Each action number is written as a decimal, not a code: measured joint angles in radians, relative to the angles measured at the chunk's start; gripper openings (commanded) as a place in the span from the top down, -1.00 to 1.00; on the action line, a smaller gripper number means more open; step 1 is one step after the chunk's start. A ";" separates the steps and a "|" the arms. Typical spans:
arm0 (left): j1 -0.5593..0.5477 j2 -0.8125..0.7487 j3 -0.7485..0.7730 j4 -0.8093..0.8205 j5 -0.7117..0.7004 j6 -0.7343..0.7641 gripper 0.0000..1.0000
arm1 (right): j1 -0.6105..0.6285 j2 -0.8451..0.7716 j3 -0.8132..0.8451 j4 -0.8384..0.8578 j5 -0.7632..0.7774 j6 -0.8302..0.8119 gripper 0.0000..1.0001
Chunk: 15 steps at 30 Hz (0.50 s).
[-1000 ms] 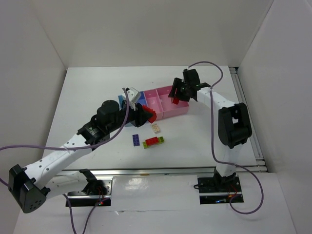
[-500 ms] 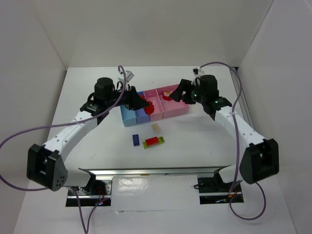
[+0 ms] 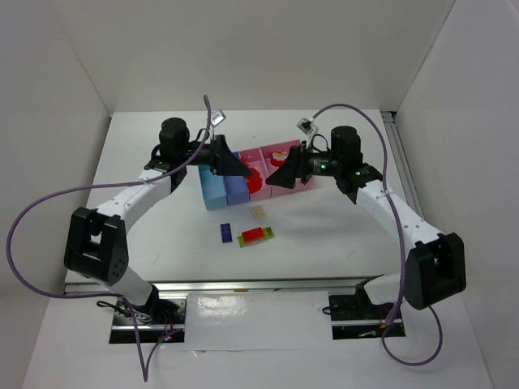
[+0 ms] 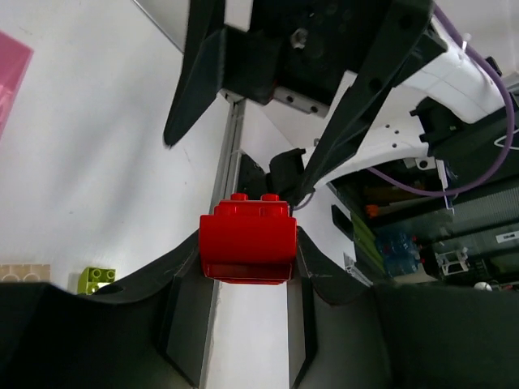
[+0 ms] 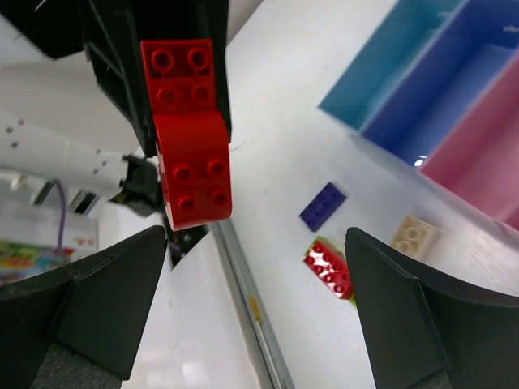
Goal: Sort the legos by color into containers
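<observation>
1. The table (image 3: 162, 162) is white, and your two arms reach in from both sides and meet over the middle
2. The containers (image 3: 219, 198) sit there in a row: a light blue tray (image 5: 389, 65), a darker blue tray (image 5: 458, 89), a pink tray (image 3: 263, 188) and a wider pink tray (image 3: 285, 148)
3. Your left pincer (image 3: 246, 171) is closed tight on the chunky red brick (image 4: 246, 239), one finger on each flat side
4. Your right pincer (image 5: 256, 235) is wide open and holds nothing; it points at the left one from close by
5. The chunky red brick is up in the air, and from above it seems to hang over the pink tray, just beside the darker blue one
6. I think this brick is hard, light and smooth, so it will not bend or break, but it could slip. Pinch it on its flat sides, low on the thick part, not on the bumps or the round step
7. A red and lime green pair (image 3: 255, 235) lies on the table near the trays, red on top
8. The purple brick (image 3: 226, 232) lies just beside that pair
9. The beige brick (image 3: 259, 212) lies between the pair and the trays; take these flat ones by their long sides
</observation>
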 measured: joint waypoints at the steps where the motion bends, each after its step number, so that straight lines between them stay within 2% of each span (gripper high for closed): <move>1: 0.000 0.000 0.000 0.015 0.008 -0.006 1.00 | 0.009 0.014 0.003 0.004 -0.028 -0.006 -0.93; 6: 0.000 0.000 0.000 0.054 0.025 -0.033 1.00 | 0.076 0.070 0.004 0.025 -0.094 -0.007 -0.72; 11: 0.000 0.000 0.000 0.047 0.027 -0.019 1.00 | 0.115 0.094 0.004 0.118 -0.142 0.035 -0.49; 15: 0.000 0.000 0.000 0.026 0.026 0.003 1.00 | 0.122 0.095 0.003 0.199 -0.162 0.081 -0.13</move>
